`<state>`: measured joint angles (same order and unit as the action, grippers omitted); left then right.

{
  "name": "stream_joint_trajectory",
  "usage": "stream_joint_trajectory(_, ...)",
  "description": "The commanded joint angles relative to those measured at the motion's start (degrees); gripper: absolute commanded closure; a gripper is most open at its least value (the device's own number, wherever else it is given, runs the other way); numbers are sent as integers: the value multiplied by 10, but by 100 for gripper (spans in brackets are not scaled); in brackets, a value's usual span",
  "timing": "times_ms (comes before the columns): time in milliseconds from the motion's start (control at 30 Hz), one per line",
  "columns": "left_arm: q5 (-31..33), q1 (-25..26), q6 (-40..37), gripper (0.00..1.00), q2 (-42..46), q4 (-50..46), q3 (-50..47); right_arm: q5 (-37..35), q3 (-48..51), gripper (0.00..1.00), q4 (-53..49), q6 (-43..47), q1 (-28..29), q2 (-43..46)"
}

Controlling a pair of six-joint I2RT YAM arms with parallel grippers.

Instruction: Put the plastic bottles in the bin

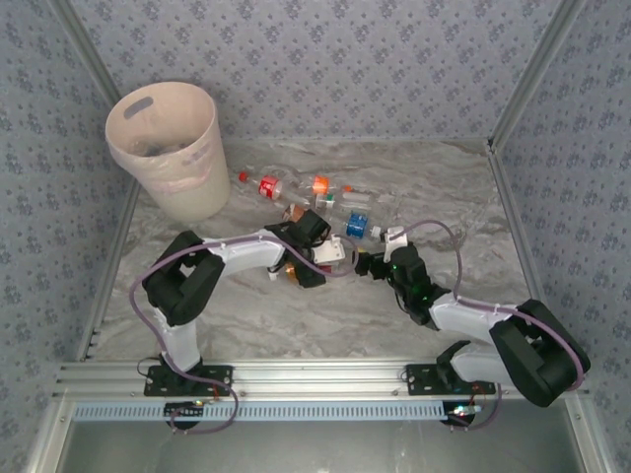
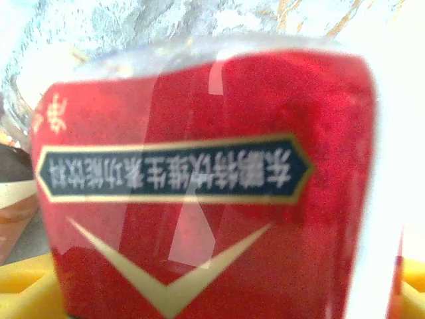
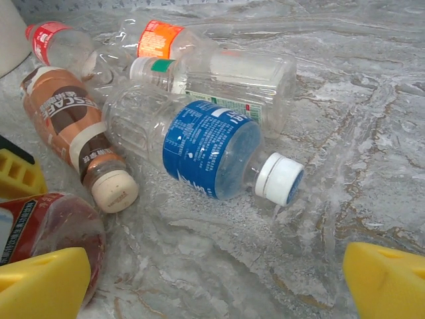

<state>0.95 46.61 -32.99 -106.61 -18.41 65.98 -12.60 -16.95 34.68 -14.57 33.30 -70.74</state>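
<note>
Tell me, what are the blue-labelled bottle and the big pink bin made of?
The blue-labelled bottle looks like thin, clear, glossy plastic: the marbled table shows through its bare end. The bin looks like smooth, opaque pale pink plastic with a dull sheen.

Left arm (image 1: 246, 251) folded inward, right claw (image 3: 216, 266) spread wide

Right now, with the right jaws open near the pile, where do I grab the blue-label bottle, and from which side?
Probably the labelled middle of the blue-label bottle, from above. It lies on its side, white cap pointing right and nearer, so turn the right gripper until its jaws straddle the round body; the neck tapers and could slip.
</note>
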Motion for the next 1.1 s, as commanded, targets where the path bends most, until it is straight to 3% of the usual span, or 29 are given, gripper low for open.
stream_joint_trajectory(0, 30, 8, 2, 18, -9, 16, 1, -18, -4, 0, -22, -26, -8, 8)
stream_joint_trajectory(367, 12, -10, 61, 40, 14, 18, 11, -14, -11, 0, -37, -43, -19, 17)
stream_joint_trajectory(567, 28, -25, 136, 54, 51, 38, 21, -15, -12, 0, -39, -43, -21, 23)
stream_joint_trajectory(1067, -46, -60, 221, 56, 200, 148, -31, -5, -29, 0, -22, -2, -11, 65)
